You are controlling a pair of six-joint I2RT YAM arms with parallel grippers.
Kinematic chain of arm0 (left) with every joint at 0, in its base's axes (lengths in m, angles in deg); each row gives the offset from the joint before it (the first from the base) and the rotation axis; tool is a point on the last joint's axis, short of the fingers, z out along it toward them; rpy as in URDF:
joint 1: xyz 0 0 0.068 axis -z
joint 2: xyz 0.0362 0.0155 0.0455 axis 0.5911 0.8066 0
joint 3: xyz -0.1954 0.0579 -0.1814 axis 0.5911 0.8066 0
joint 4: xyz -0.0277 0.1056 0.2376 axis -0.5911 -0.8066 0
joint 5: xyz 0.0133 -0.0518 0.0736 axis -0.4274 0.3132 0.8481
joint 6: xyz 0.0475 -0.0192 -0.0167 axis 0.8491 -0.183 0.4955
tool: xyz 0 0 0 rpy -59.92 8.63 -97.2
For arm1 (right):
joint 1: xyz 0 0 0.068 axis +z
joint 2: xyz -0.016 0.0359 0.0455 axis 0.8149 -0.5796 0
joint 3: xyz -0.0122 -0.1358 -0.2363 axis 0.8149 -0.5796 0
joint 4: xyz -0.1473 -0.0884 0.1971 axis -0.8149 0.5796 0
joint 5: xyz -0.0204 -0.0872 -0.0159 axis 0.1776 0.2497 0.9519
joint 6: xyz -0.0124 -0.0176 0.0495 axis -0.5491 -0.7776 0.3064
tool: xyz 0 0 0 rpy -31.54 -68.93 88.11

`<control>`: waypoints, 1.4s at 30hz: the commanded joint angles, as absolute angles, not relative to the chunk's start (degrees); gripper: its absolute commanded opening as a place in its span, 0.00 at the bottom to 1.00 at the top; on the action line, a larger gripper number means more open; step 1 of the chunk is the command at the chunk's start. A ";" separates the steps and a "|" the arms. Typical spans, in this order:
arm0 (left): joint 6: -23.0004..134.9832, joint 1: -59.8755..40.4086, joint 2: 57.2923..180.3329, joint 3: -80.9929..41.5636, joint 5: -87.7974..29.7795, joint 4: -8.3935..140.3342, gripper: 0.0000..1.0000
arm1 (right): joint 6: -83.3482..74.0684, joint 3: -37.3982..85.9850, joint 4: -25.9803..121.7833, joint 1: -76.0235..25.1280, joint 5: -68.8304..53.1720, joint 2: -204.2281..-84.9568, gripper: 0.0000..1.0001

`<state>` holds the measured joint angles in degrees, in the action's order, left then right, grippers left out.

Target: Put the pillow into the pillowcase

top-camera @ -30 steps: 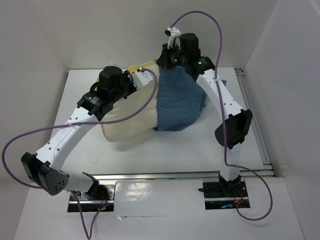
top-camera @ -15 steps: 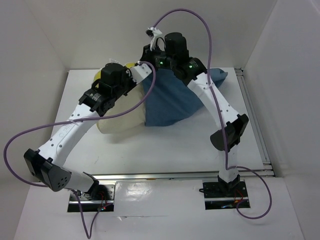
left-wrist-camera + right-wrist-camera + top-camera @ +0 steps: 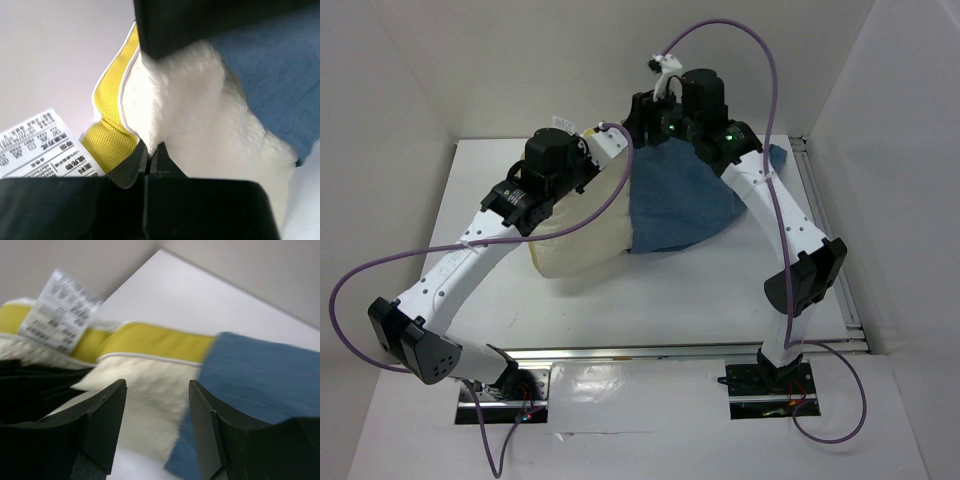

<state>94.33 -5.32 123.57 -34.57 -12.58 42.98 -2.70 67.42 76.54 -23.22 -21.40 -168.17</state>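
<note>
Pillow (image 3: 575, 235) lies mid-table, its 3 o'clock half inside the pillowcase (image 3: 685, 200). Both look soft, light and saggy (cloth slips), so I would take hems and corners. My left gripper (image 3: 150, 156) is clamped on the pillow's 12 o'clock corner by the yellow band (image 3: 111, 137). The right gripper (image 3: 156, 430) is opening at the case mouth, close to the left. Half a second earlier the case mouth sat farther toward 9 o'clock.

White arms (image 3: 460, 255), black joints (image 3: 548, 160), purple cables (image 3: 390, 258).
</note>
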 commanded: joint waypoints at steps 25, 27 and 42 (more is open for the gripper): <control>93.41 -4.59 118.73 -36.67 -15.21 48.40 0.00 | -15.86 57.38 65.06 -33.22 -4.12 -168.62 0.00; 93.41 -4.59 118.73 -36.67 -14.69 47.88 0.00 | -15.07 58.08 65.59 -33.22 -7.38 -168.11 0.00; 93.41 -1.25 120.40 -36.14 -12.14 50.33 0.00 | -2.84 72.75 67.43 -19.69 -33.32 -168.36 0.00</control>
<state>94.20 -3.48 122.23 -33.37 -10.01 39.86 -7.64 67.46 70.11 -25.41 -21.33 -168.41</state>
